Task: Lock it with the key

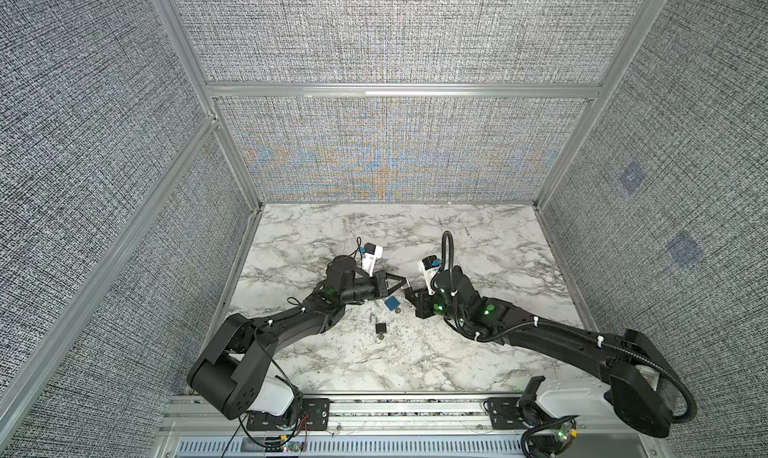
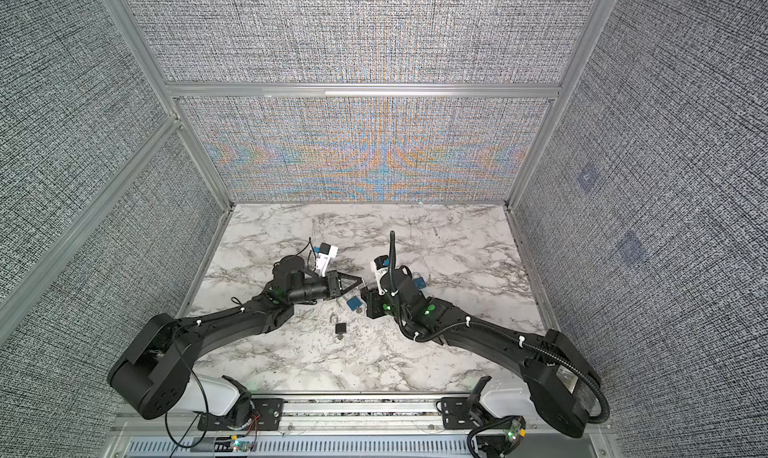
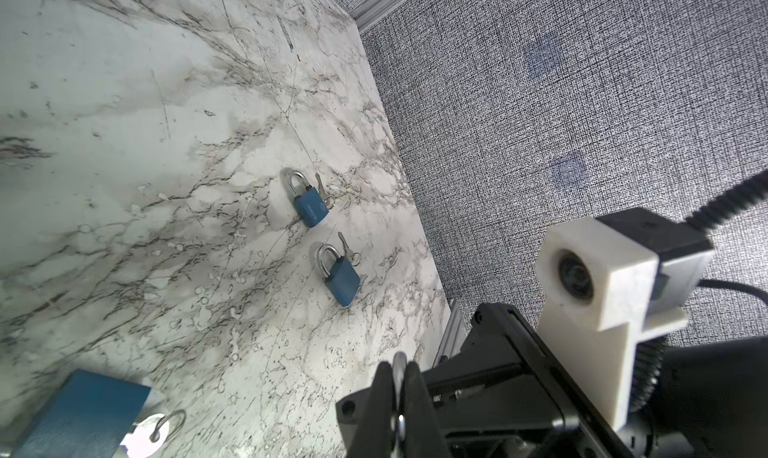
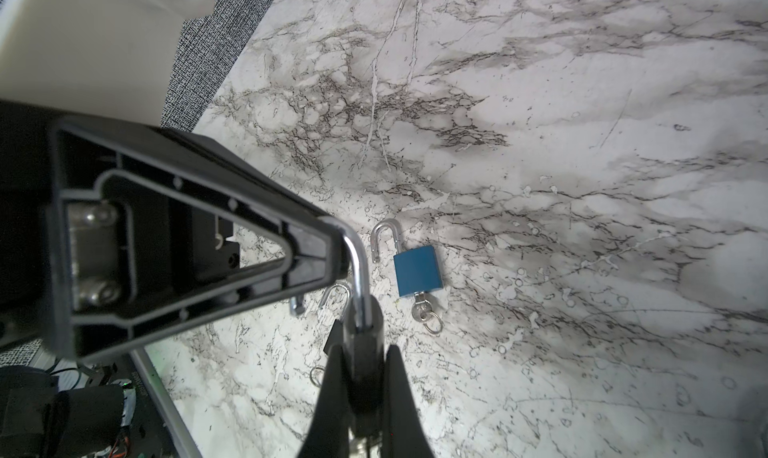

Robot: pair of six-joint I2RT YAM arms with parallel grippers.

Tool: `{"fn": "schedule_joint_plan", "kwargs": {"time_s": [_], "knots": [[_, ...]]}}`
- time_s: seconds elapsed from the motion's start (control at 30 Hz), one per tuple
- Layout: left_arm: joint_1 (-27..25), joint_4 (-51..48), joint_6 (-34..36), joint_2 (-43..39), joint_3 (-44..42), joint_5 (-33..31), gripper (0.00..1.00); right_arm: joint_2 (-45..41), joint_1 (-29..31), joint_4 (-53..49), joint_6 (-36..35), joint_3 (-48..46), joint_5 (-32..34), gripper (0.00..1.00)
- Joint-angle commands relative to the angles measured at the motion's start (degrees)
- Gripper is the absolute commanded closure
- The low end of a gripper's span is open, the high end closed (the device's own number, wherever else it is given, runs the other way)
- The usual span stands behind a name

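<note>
Marble table: five padlocks, three blue, two black.
I have one black padlock held mid-table: left gripper pinching its shackle, right gripper clamped on its body; an open blue padlock on the table nearby carries a key.

Illumination bright, even, diffuse from overhead; soft shadows lie under the arms on the bench. Coloured moiré bands mar the back wall in both top views. Wrist views bend at edges; nearest blue padlock is blurred.
</note>
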Motion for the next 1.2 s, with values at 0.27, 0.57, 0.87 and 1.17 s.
{"fn": "schedule_joint_plan", "kwargs": {"time_s": [0.27,0.57,0.87,1.17], "knots": [[0.3,-5.9,5.1,-1.8,2.1,-1.2,0.72,-3.5,-2.2,-0.2,1.5,-0.7,-8.9,1.0],[2.8,-12.3,10.1,-5.7,3.5,-1.4,0.56,-7.6,-9.1,0.1,2.0,-3.6,-26.1,1.0],[3.1,-14.0,17.5,-7.8,4.8,7.3,0.56,-7.4,-13.8,0.6,2.2,-3.4,-39.4,1.0],[1.7,-23.6,24.4,-6.8,8.5,7.2,0.56,-3.4,-13.9,2.3,3.6,-1.1,-45.4,1.0]]}}
